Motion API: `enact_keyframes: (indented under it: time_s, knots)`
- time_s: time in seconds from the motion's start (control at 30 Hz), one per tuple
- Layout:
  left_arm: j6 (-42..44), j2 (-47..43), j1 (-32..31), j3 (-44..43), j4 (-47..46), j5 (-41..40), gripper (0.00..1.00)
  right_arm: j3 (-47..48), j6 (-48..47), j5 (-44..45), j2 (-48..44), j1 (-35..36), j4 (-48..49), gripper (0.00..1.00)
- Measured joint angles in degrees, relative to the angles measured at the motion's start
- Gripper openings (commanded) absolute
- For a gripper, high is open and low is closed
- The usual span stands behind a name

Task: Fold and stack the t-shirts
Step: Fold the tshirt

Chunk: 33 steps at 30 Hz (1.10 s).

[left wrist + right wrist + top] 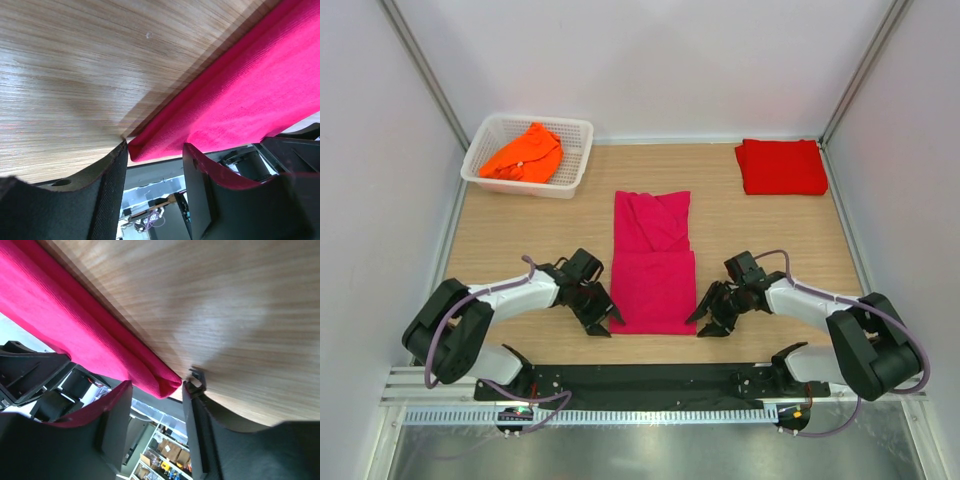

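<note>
The magenta-pink t-shirt [653, 265] lies in the middle of the tabletop [520, 230], folded lengthwise into a long strip. Its short end sits close to the near edge. The red t-shirt [781, 166] is a folded square at the far right corner, and the orange t-shirt [525, 153] is crumpled in the white basket [575, 135] at the far left corner.

The left gripper [605, 322] is low at the strip's near left corner and the right gripper [700, 325] at its near right corner. In both wrist views the jaws stand apart with a doubled corner of cloth between them. Neither gripper is clamped on the cloth yet.

The cloth looks light, soft and limp, so it will probably sag and drape from wherever it is pinched. Stacked layers may slide over each other or peel apart. The best hold is likely at these two near corners, deep enough to catch every layer. If both corners are lifted evenly, the strip should keep its width when carried over toward the far end.
</note>
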<state>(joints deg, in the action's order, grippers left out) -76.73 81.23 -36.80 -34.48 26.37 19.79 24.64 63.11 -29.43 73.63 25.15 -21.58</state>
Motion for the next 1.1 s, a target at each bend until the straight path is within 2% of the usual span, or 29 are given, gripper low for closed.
enact_keyframes:
  time_s: [0.3,0.37,0.43,0.53,0.8,1.1]
  knots:
    - [-0.4,0.3,0.0,0.3,-0.3,0.2,0.39,-0.1,0.0,0.0,1.8,0.0,1.9,0.36]
    - [-0.4,0.5,0.0,0.2,-0.4,0.2,0.39,-0.1,-0.2,-0.2,2.1,0.0,2.3,0.38]
    - [-0.3,0.6,0.0,0.2,-0.5,0.2,0.38,-0.1,-0.4,-0.6,2.2,0.0,2.5,0.48]
    - [-0.2,0.7,0.0,0.2,-0.5,0.4,0.38,0.3,-1.7,-1.1,1.7,0.0,2.6,0.56]
    - [0.7,0.8,0.0,0.1,-0.5,0.6,0.37,-0.9,-3.0,0.6,-2.4,0.0,0.6,0.56]
    - [0.7,1.5,0.0,-0.3,-0.5,1.0,0.36,-1.8,-0.3,-1.6,-0.9,1.1,3.3,0.54]
